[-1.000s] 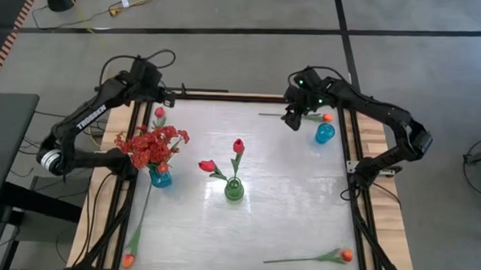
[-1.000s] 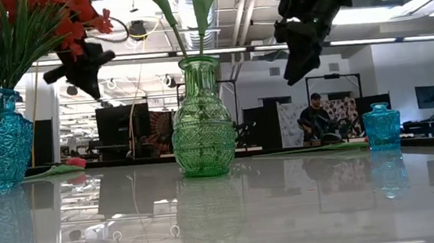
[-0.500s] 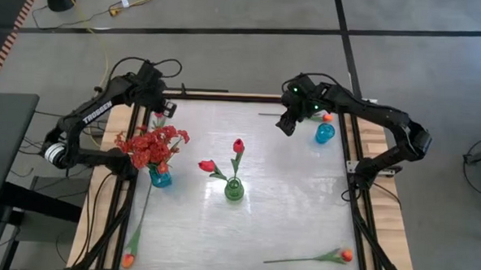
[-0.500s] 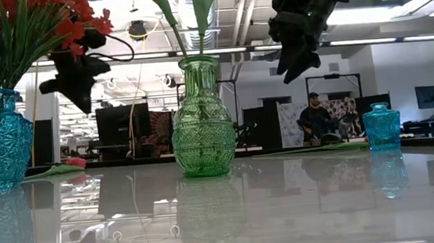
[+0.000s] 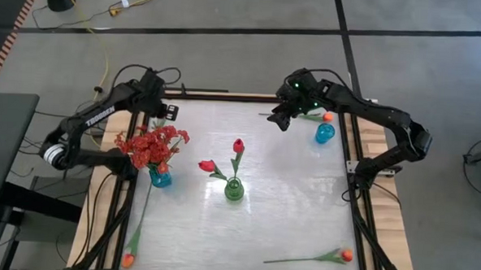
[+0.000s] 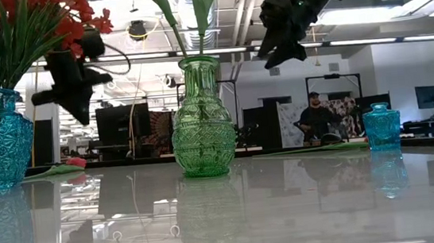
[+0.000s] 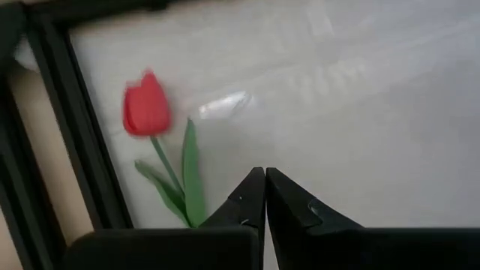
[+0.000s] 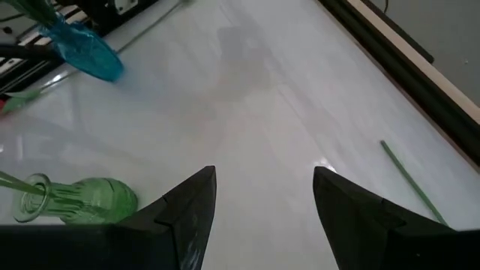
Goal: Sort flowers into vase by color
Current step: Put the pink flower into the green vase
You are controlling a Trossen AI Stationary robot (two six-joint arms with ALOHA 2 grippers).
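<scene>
A single red tulip (image 7: pixel 146 112) lies on the table at the far left corner; it also shows in the low view (image 6: pixel 76 162). My left gripper (image 7: pixel 265 184) hovers above it, shut and empty. My right gripper (image 8: pixel 262 187) is open and empty in the air over the far right part of the table (image 5: pixel 279 119). Beside it an orange tulip (image 5: pixel 327 117) lies flat, next to a small blue vase (image 5: pixel 324 133). A green vase (image 5: pixel 234 189) holds two red tulips (image 5: pixel 238 145). A larger blue vase (image 5: pixel 159 178) holds bushy red sprays (image 5: pixel 152 145).
Two more orange tulips lie near the front edge, one at the left (image 5: pixel 127 260) and one at the right (image 5: pixel 346 255). A black frame (image 5: pixel 226 94) edges the table. The middle front of the table is bare. A person (image 6: pixel 312 116) sits in the room far behind.
My right gripper has gone up and toward the table's left, away from the small blue vase, and has turned, staying open. My left gripper has moved a little toward the near edge and down over the lying red tulip. No flower has moved.
</scene>
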